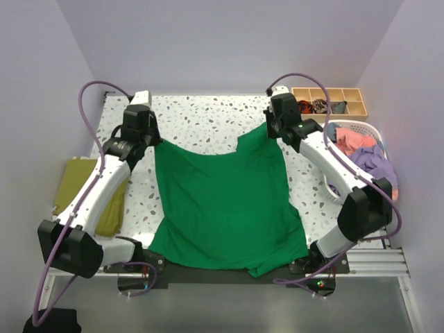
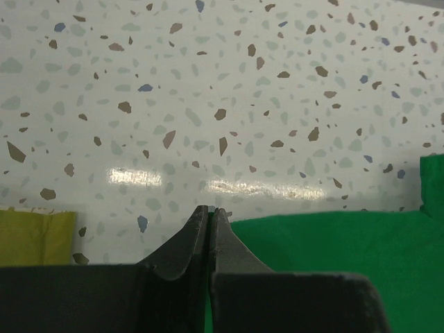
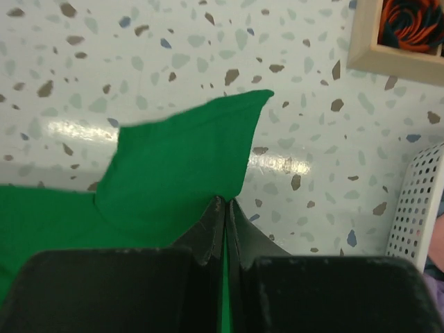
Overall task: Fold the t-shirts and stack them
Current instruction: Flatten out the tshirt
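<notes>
Green t-shirt [image 1: 222, 208]; pinched corners mostly hidden

Centre: large t-shirt [image 1: 225, 208] held up over the table [image 1: 208, 118], lower edge at the arm bases.
Its upper corners: left gripper [image 1: 156, 142] and right gripper [image 1: 272, 130], each clamped on cloth.
Left edge: folded t-shirt [image 1: 80, 184] on the table.
Right edge: basket [image 1: 357, 125] holding heaped t-shirts [image 1: 371, 156].
Upper right: divided tray [image 1: 355, 105], behind the basket.
</notes>
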